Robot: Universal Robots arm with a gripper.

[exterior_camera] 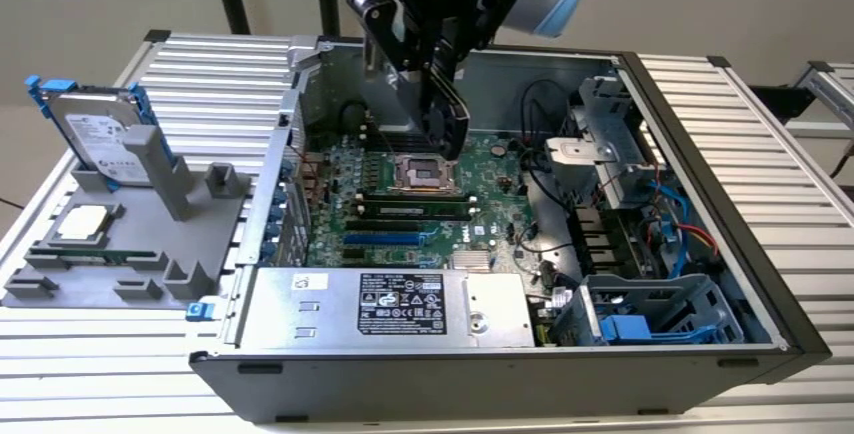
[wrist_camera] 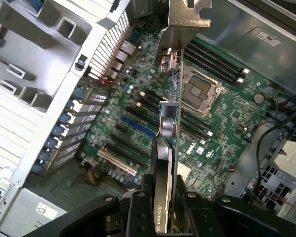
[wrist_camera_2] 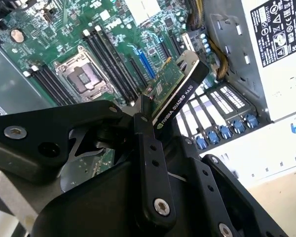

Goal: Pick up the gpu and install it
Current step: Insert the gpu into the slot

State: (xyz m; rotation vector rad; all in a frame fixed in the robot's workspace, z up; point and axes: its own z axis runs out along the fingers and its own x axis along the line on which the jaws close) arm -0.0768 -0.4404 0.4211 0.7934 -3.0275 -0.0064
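I'm holding the gpu (exterior_camera: 447, 114) over the open computer case (exterior_camera: 747, 284) on the worktop (exterior_camera: 747, 104).
The jaws are clenching the card edge-on, and it is hanging above the motherboard (exterior_camera: 400, 204) near the CPU socket (exterior_camera: 424, 172). In the second wrist view, white lettering is running along its black edge (wrist_camera_2: 180, 94). A printed label is showing on the power supply (exterior_camera: 387, 304).

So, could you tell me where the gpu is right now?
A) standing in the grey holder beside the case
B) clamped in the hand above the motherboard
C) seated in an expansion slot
B: the hand grips the gpu, which hangs over the motherboard, clear of its slots.
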